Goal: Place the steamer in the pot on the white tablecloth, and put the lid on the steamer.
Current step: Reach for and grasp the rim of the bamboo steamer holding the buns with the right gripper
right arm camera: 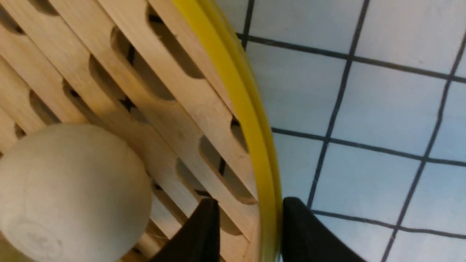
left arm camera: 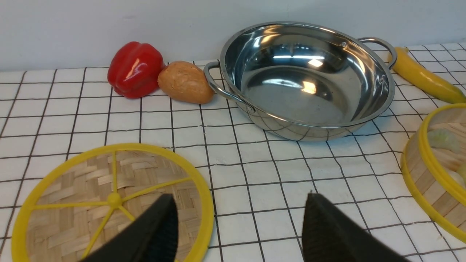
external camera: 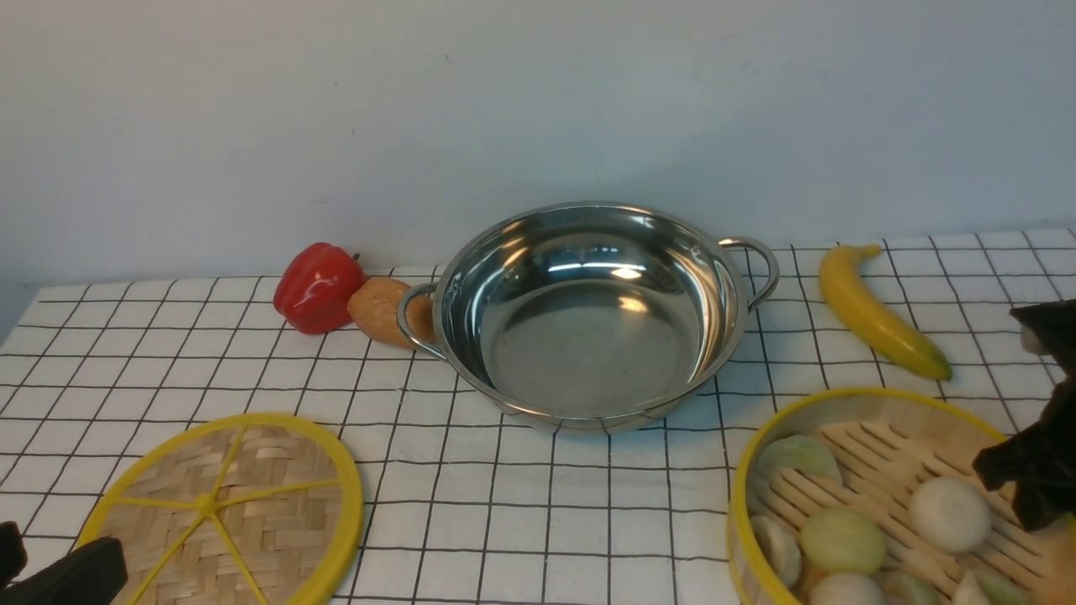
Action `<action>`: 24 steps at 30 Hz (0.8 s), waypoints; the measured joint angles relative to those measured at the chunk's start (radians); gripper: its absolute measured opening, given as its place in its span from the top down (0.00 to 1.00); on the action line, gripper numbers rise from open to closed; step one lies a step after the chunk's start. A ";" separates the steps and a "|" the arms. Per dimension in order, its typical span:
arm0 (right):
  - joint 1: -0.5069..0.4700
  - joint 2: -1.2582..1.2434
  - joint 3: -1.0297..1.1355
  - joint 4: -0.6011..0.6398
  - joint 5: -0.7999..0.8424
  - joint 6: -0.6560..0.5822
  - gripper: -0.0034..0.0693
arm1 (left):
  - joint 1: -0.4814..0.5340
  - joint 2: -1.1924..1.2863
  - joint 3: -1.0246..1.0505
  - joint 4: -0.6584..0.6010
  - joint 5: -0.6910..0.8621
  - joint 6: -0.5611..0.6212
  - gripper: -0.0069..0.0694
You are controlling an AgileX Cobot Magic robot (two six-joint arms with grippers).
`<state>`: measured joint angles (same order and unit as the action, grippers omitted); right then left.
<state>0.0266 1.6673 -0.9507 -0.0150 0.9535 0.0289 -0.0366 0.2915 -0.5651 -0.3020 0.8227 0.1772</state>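
Steamer (left arm camera: 424, 183) on white tablecloth (external camera: 521, 504), right tool (right arm camera: 251, 203) apart astride its rim, left tool (left arm camera: 238, 196) apart near lid (left arm camera: 72, 189)

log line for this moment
right gripper open astride yellow-rimmed bamboo steamer wall | left gripper open near flat woven-bamboo lid | stainless-steel pot empty

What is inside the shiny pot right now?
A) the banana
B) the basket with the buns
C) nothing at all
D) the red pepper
C: the pot shows only its bare shiny bottom. The steamer sits apart from it on the white tablecloth, and the banana and red pepper lie outside the pot too.
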 joint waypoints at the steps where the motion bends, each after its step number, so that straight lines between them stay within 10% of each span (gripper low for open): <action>1: 0.000 0.006 0.000 0.004 -0.005 0.000 0.61 | 0.000 0.000 0.000 0.000 0.000 0.000 0.34; 24: 0.000 0.007 0.000 0.001 -0.002 -0.003 0.66 | 0.000 0.000 0.000 0.000 0.000 0.003 0.34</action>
<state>0.0266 1.6743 -0.9507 -0.0137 0.9515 0.0261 -0.0366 0.2915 -0.5651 -0.3020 0.8227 0.1804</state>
